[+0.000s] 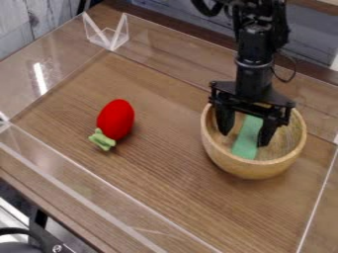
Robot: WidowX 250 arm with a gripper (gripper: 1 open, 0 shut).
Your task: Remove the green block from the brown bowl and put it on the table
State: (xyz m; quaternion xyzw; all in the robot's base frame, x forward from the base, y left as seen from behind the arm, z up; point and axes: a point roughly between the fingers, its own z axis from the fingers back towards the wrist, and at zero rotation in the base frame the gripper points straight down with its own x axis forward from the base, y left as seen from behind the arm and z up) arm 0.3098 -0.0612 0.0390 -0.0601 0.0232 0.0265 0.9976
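Green block (251, 141) is lying inside the brown bowl (251, 158), leaning against the bowl's inner wall with its long axis running from the far upper rim down toward the near bottom of the bowl, so its upper end is pointing away from the camera and its lower end is pointing toward the near edge of the table. Its broad flat face is showing toward the camera.

Above it, the gripper (254, 111) is pointing straight down with its dark fingers (224, 114) spread wide apart, one standing to the left of the block's upper part and the other to its right. The block's top is sitting between the fingers, and they are not pinching it; whether a fingertip is touching the block or the bowl rim cannot be told.

Counting: one green block, one brown bowl, one gripper. One red toy with a green stem (114, 120) is lying on the wooden table (158, 188), well to the left of the fingers and apart from the bowl. Clear plastic walls (106, 35) are fencing the table edge.
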